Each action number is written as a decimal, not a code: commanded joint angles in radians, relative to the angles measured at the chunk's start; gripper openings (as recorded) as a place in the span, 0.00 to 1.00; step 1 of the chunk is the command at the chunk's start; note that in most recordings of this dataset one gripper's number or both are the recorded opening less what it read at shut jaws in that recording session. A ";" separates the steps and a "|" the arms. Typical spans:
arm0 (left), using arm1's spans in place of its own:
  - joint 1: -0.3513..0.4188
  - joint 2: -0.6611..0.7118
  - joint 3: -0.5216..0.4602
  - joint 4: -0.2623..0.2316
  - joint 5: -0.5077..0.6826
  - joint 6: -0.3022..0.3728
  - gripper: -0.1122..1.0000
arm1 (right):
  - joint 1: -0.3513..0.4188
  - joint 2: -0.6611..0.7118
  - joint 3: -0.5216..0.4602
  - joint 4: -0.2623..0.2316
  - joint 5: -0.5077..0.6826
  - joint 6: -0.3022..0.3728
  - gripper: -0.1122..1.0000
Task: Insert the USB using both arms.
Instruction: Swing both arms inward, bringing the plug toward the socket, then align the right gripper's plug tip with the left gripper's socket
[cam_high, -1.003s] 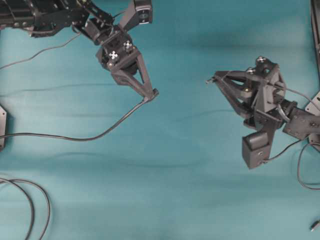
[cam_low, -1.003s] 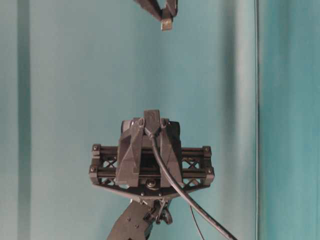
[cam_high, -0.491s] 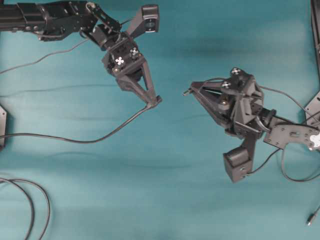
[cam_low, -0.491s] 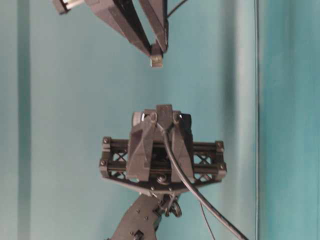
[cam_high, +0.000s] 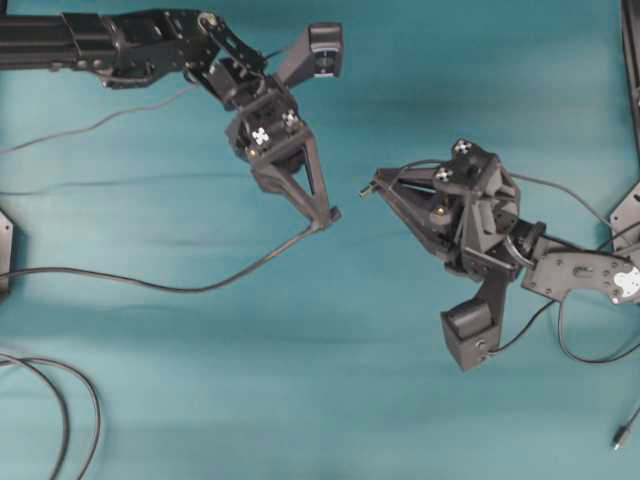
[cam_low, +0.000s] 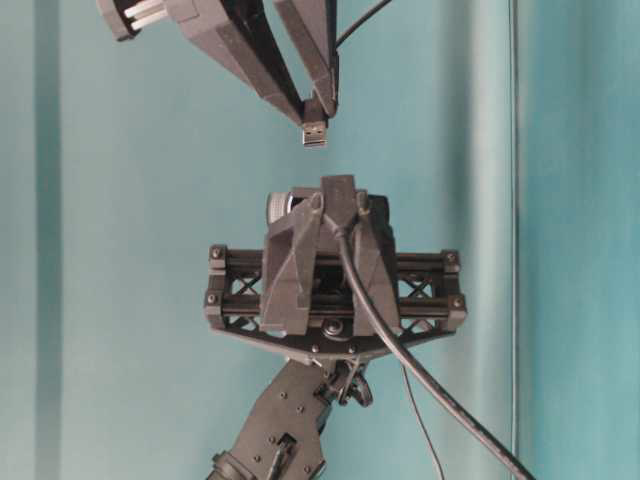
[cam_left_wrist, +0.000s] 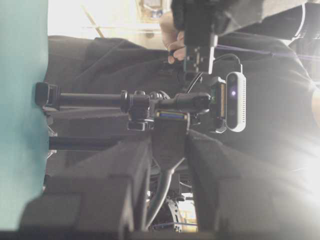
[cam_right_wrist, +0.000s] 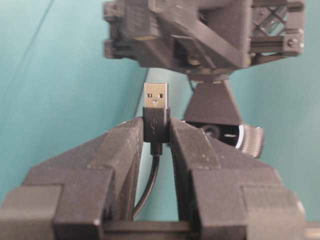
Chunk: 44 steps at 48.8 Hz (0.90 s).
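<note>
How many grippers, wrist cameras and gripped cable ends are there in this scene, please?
Grippers: 2 (left gripper, right gripper)
Wrist cameras: 2 (left wrist camera, right wrist camera)
Gripped cable ends: 2 (USB in the right gripper, dark connector in the left gripper)
Total: 6

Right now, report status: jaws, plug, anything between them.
Right gripper shut on silver-tipped black USB plug. Left gripper shut on dark cable connector. Plug and connector apart, facing; gap between them open.
</note>
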 joint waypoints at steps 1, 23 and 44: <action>0.003 -0.017 -0.025 -0.012 0.006 0.018 0.30 | -0.002 -0.006 -0.026 -0.009 -0.003 0.002 0.29; 0.003 -0.017 -0.028 -0.012 0.000 0.017 0.30 | -0.002 0.020 -0.044 -0.009 -0.038 -0.015 0.29; 0.003 -0.015 -0.023 -0.012 -0.002 0.017 0.30 | -0.002 0.037 -0.054 -0.009 -0.041 -0.014 0.29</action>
